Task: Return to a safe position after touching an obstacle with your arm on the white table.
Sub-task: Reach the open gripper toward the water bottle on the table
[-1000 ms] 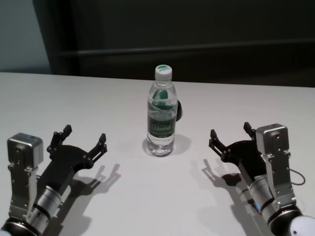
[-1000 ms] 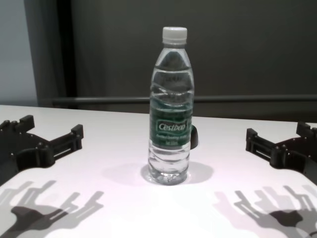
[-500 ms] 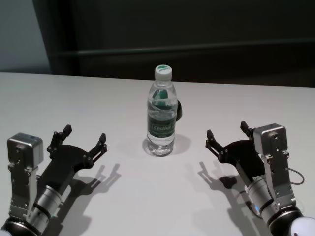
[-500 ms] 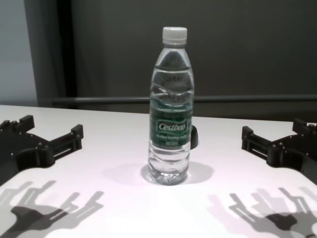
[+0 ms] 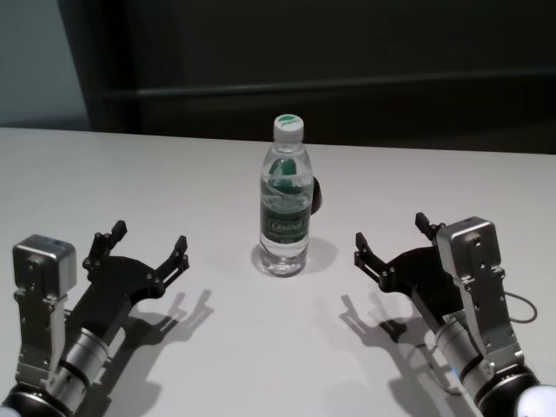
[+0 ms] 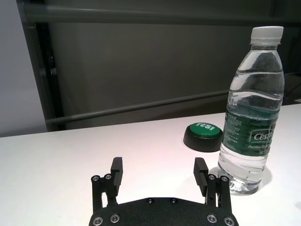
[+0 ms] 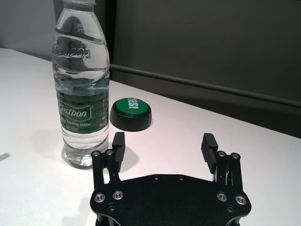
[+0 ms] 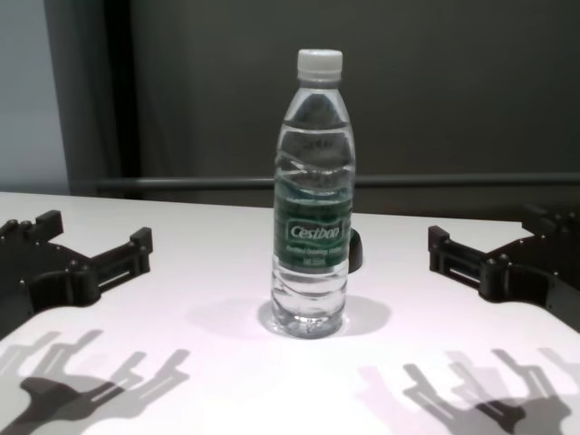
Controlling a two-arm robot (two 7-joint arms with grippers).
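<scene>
The obstacle, a clear water bottle (image 5: 285,208) with a white cap and a green "Cestbon" label (image 8: 313,243), stands upright mid-way across the white table (image 5: 191,174). My right gripper (image 5: 391,230) hovers open just above the table, to the right of the bottle and apart from it; the right wrist view shows the bottle (image 7: 81,94) close beside one of its fingers (image 7: 117,146). My left gripper (image 5: 149,236) rests open and empty to the left of the bottle (image 6: 251,113), with a wider gap.
A small dark round button (image 7: 130,112) with a green top sits on the table just behind the bottle (image 6: 203,134). A dark wall with a horizontal rail (image 5: 347,85) runs behind the table's far edge.
My right gripper has slid left, nearer to the bottle. The left arm and the bottle have stayed put.
</scene>
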